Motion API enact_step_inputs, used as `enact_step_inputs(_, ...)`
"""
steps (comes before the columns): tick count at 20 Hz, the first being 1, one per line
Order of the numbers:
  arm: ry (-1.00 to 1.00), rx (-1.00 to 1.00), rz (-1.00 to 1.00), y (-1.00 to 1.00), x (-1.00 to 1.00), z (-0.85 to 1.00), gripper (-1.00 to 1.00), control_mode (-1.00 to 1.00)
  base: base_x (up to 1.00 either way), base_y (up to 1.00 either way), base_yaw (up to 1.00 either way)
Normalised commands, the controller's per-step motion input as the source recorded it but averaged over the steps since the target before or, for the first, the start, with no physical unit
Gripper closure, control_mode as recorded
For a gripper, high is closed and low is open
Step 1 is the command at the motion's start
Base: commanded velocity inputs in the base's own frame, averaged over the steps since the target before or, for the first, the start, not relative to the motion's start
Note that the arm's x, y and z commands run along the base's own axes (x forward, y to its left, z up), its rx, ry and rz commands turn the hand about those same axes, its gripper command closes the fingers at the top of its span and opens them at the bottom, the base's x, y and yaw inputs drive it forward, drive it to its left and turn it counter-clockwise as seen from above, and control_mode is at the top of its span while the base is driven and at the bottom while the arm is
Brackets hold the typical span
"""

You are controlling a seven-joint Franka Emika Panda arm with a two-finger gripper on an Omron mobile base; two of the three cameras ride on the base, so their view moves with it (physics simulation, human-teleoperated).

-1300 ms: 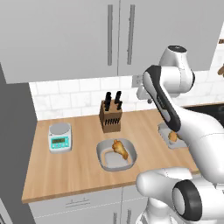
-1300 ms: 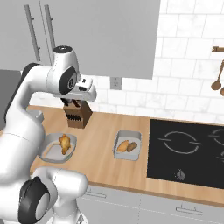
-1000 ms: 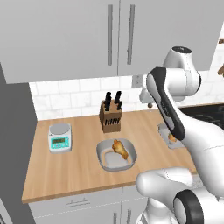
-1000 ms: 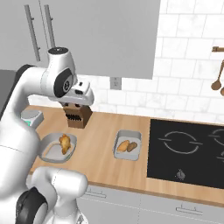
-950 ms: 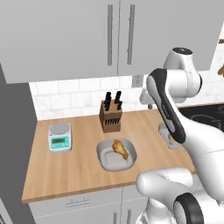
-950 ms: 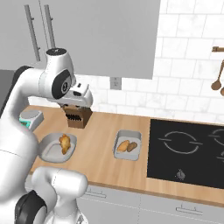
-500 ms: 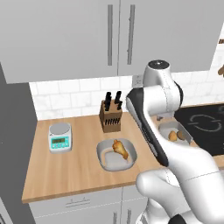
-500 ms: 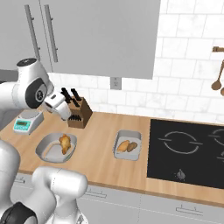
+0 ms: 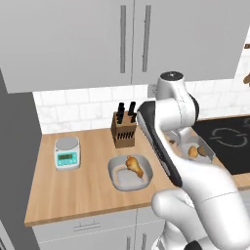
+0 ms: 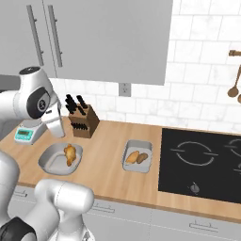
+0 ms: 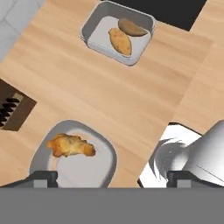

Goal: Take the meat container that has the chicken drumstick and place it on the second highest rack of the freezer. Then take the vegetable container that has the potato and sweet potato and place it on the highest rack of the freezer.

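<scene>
Step in hand, as you can judge it: the approach to the first pick. The meat container [image 11: 74, 154] sits untouched on the tabletop [image 11: 131, 100], chicken drumstick [image 11: 70, 146] lying inside it, nothing lifted yet.

End effector [image 11: 111, 177]: fingertips [image 11: 42, 176] show at the bottom edge of the hand view, spread wide, nothing between them. Open and empty.

Where things lie, hand view as the clock face:
- Meat container at about 7 o'clock, just above the left fingertip and partly between the two tips. The drumstick lies toward the tray's 10 o'clock side.
- Vegetable container [image 11: 118, 37] at about 12 o'clock, well apart from the end effector, potato and sweet potato [image 11: 120, 40] side by side in it. Leave it for the second half of the task.
- Knife block [image 11: 13, 111] at 9 o'clock, near the meat tray's far rim.

Right base view: the meat container [image 10: 60, 159] lies at 8 o'clock, the vegetable container [image 10: 137, 156] near centre, the arm's wrist hanging above and just left of the meat tray. A kitchen scale [image 9: 67, 152] stands at 9 o'clock in the left base view.

Next move, your call: shift the end effector over one rim of the meat container, descend until the fingers straddle that wall, then close. Watch the drumstick; pick the bare side of the tray so the fingers don't land on meat. The freezer's racks are not in sight here, so expect a base move after the lift.
</scene>
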Motion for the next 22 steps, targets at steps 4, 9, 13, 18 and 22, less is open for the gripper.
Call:
enact_step_inputs(4,0.00,0.04,-0.39,0.16,0.00,-0.22,-1.00,-1.00,0.00,0.00,0.00)
enact_step_inputs(9,-0.02,0.06,-0.32,0.20,-0.02,-0.49,-1.00,-1.00,0.00,0.00,0.00)
enact_step_inputs(13,0.00,0.03,-0.26,0.23,-0.11,-0.68,-1.00,-1.00,0.00,0.00,0.00)
enact_step_inputs(18,0.00,0.01,-0.24,0.26,-0.01,-0.49,-1.00,-1.00,0.00,0.00,0.00)
enact_step_inputs(22,0.00,0.00,-0.18,0.32,0.00,-0.30,-1.00,-1.00,0.00,0.00,0.00)
